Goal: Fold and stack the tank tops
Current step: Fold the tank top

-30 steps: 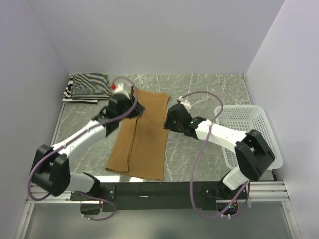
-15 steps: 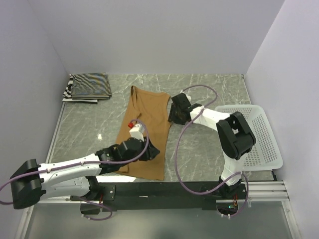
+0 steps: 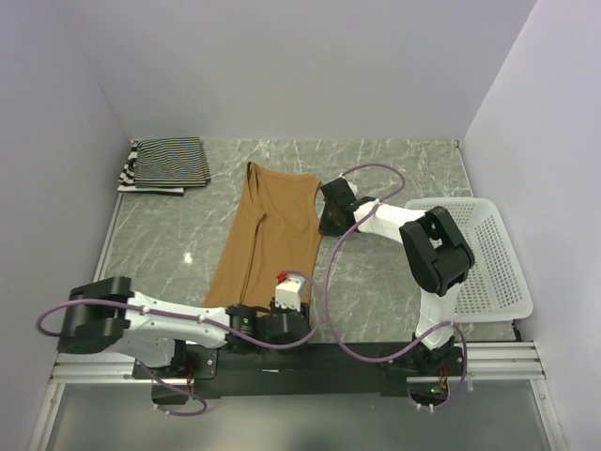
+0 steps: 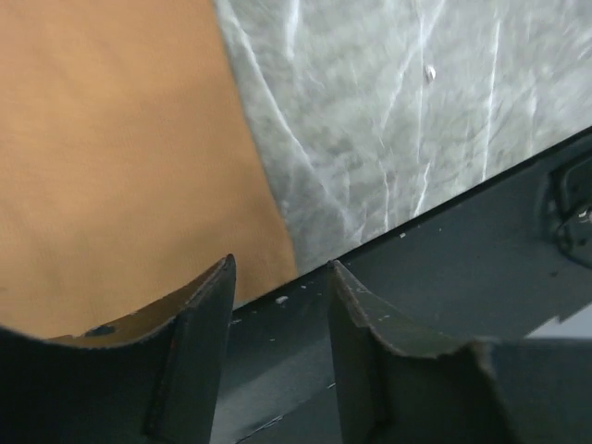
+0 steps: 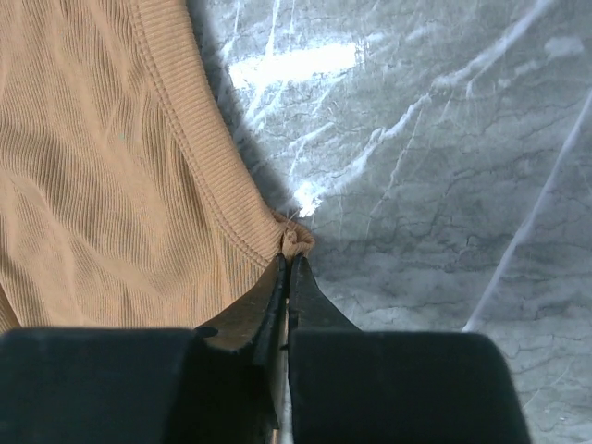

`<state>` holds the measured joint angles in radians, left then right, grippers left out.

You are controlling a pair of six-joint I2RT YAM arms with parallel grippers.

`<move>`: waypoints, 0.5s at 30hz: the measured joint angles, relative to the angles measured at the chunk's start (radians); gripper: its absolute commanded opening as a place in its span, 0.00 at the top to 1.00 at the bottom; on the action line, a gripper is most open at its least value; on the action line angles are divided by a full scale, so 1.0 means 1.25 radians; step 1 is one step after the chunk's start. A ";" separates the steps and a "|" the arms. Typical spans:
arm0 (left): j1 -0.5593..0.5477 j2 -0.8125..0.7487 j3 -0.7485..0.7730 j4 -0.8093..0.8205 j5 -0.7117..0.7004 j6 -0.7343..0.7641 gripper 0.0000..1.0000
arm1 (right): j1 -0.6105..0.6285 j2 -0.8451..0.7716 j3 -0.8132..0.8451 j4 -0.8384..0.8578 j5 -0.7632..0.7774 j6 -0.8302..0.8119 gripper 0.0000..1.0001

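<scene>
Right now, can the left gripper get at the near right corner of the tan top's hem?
Probably yes. The left gripper stands open right at that corner of the tan top, with nothing between them. The corner lies flat by the black rail, so pinching it could be fiddly.

No text, label, brand or number can be read in any view. Only plain ribbed fabric is shown on the tan top [image 5: 92, 139], close up.
</scene>
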<state>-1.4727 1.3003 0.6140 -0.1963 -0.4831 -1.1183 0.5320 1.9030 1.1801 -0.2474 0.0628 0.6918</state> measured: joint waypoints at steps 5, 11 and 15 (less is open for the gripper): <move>-0.052 0.121 0.090 -0.043 -0.039 -0.012 0.50 | -0.001 0.000 0.000 0.000 0.003 0.002 1.00; -0.083 0.256 0.223 -0.141 -0.106 -0.049 0.53 | -0.002 0.000 0.000 0.001 0.002 0.002 1.00; -0.090 0.312 0.273 -0.200 -0.138 -0.075 0.59 | -0.002 0.000 0.000 0.001 0.002 0.001 1.00</move>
<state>-1.5856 1.6901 0.9546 -0.4461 -0.6552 -1.2118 0.5289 1.9026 1.1801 -0.2462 0.0654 0.6930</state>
